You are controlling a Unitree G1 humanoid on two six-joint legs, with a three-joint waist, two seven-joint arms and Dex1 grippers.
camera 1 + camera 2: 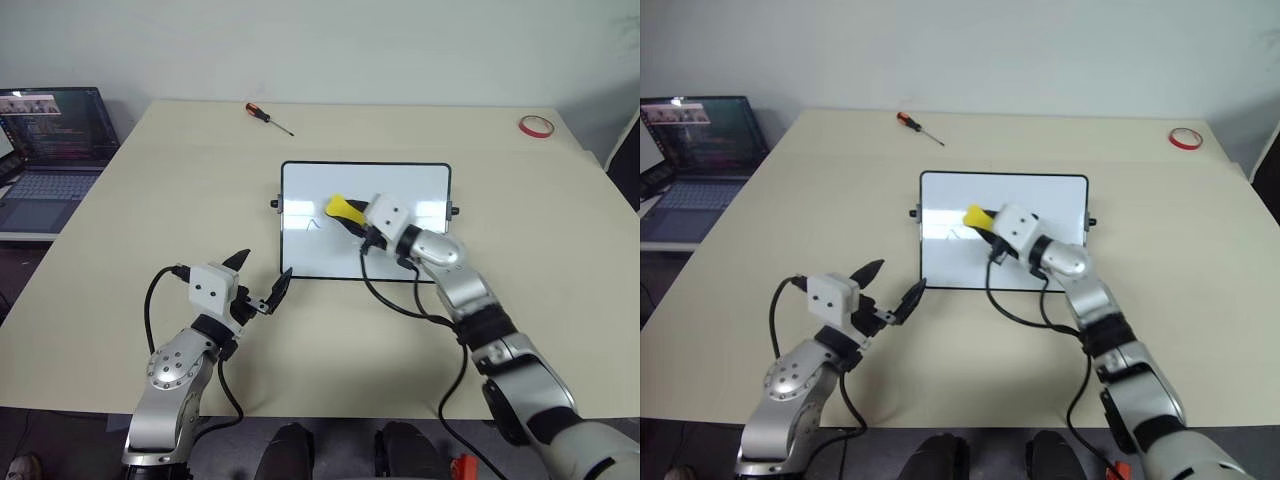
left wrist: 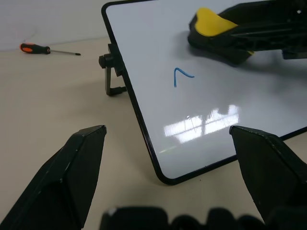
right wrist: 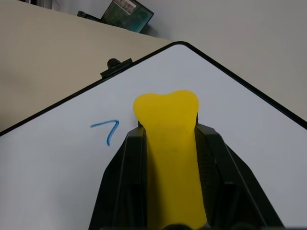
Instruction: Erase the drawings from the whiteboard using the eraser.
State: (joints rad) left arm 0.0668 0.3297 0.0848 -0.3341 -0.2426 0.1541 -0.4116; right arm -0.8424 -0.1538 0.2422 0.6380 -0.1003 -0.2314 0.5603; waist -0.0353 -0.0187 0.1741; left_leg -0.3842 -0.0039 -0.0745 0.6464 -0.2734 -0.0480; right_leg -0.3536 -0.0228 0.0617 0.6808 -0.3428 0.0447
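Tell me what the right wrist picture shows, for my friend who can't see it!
The right gripper is shut on the yellow eraser over the whiteboard. A small blue caret mark is beside it.

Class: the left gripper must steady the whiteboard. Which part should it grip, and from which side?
Probably the near left corner of the whiteboard, approached from the robot's side: that thin black-framed edge faces the open left gripper, clear of the eraser.

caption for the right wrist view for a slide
Right gripper shut on the yellow eraser, over the whiteboard beside a blue caret mark.
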